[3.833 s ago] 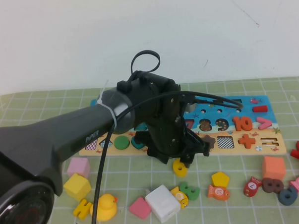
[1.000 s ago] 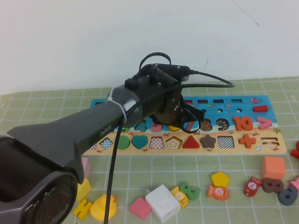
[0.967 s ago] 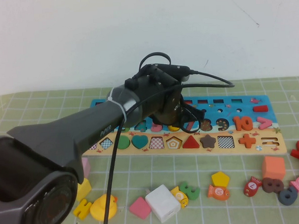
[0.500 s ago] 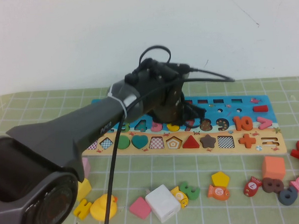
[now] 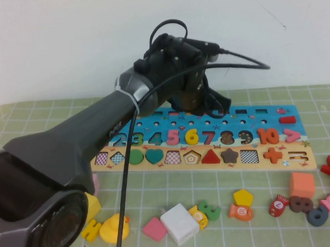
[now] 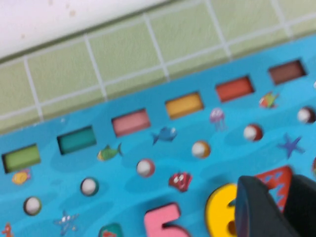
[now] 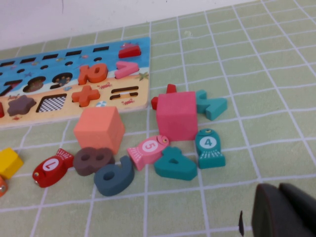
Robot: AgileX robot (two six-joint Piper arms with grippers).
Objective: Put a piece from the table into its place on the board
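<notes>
The yellow numeral 6 (image 5: 191, 136) lies flat in its slot in the digit row of the long board (image 5: 297, 130), between the pink 5 and the red 7. My left gripper (image 5: 214, 104) hangs above the board's far edge, clear of the 6, open and empty. In the left wrist view the 6 (image 6: 217, 212) shows just under the gripper (image 6: 283, 186), with the red 7 visible between the fingers, on the blue board (image 6: 123, 163). My right gripper (image 7: 279, 207) is shut and empty, low over the mat to the right of the board (image 7: 143, 74); it is out of the high view.
Loose pieces lie on the green mat in front of the board: a white block (image 5: 179, 223), a green 3 (image 5: 211, 210), a yellow pentagon (image 5: 243, 197), a yellow duck (image 5: 115, 228) and an orange cube (image 5: 302, 184). A pink cube (image 7: 177, 116) and several numerals lie near my right gripper.
My left gripper carried the yellow 6 from the mat to the digit row, let it go in its slot, then rose and moved back. The right arm has not moved.
</notes>
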